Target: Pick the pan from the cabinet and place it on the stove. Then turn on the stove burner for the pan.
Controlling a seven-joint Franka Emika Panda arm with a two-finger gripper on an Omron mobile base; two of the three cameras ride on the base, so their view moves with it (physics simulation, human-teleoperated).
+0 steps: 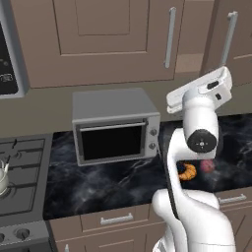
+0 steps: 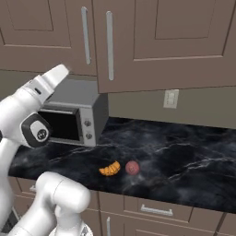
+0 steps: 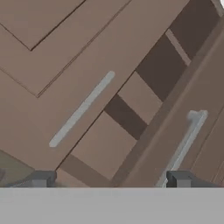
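Observation:
The brown wall cabinet (image 1: 98, 39) (image 2: 161, 46) (image 3: 65, 65) hangs above the counter. One door stands slightly ajar beside its neighbour, and the gap (image 3: 140, 100) shows light and dark bands of the inside. Each door has a long silver bar handle (image 3: 81, 109) (image 3: 186, 144). The pan is hidden. My gripper (image 3: 110, 181) is open with nothing between its fingertips, and it is raised towards the gap between the doors. The white hand (image 1: 199, 88) (image 2: 46, 80) is just below the cabinet. The grey stove (image 1: 19, 167), with dark grates and round knobs (image 1: 19, 234), lies at the far left.
A silver toaster oven (image 1: 115, 128) (image 2: 73, 120) stands on the black marble counter (image 2: 175, 152) under the cabinet. A croissant (image 1: 187, 171) (image 2: 109, 168) and a red ball-like fruit (image 1: 207, 166) (image 2: 132, 167) lie near the front. A white kettle (image 1: 2, 177) sits on the stove.

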